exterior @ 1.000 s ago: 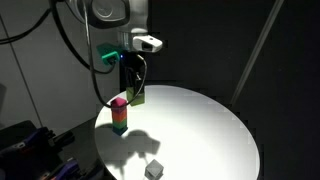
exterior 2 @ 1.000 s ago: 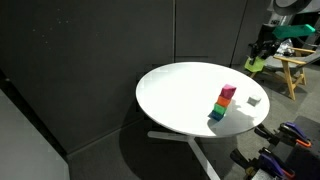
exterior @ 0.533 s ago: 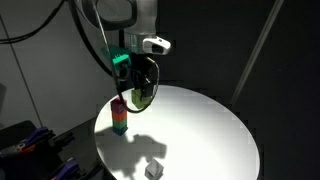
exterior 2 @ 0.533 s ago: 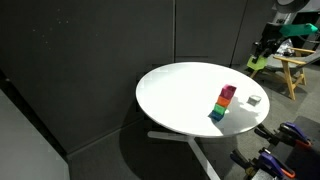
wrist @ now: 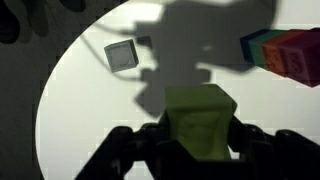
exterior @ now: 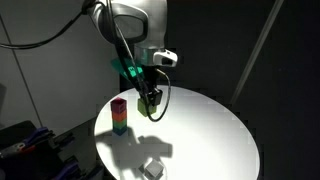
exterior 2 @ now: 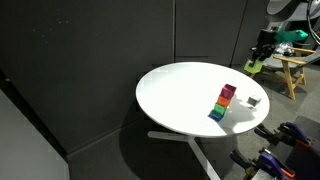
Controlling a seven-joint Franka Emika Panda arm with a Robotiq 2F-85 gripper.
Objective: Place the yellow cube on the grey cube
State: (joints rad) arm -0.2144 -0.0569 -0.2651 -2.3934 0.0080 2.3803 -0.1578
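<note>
Lying alone at the wrist view's left, the grey cube (wrist: 121, 55) offers a bare top for stacking. The gripper (wrist: 200, 146) hangs mid-frame, jaws clamped on the yellow cube (wrist: 198, 116), likely held high to clear the coloured stack (wrist: 285, 50) at right.

Wrist view: cube stack (wrist: 290, 52) cut by right edge; yellow cube (wrist: 200, 120) blurred, base hidden.
</note>
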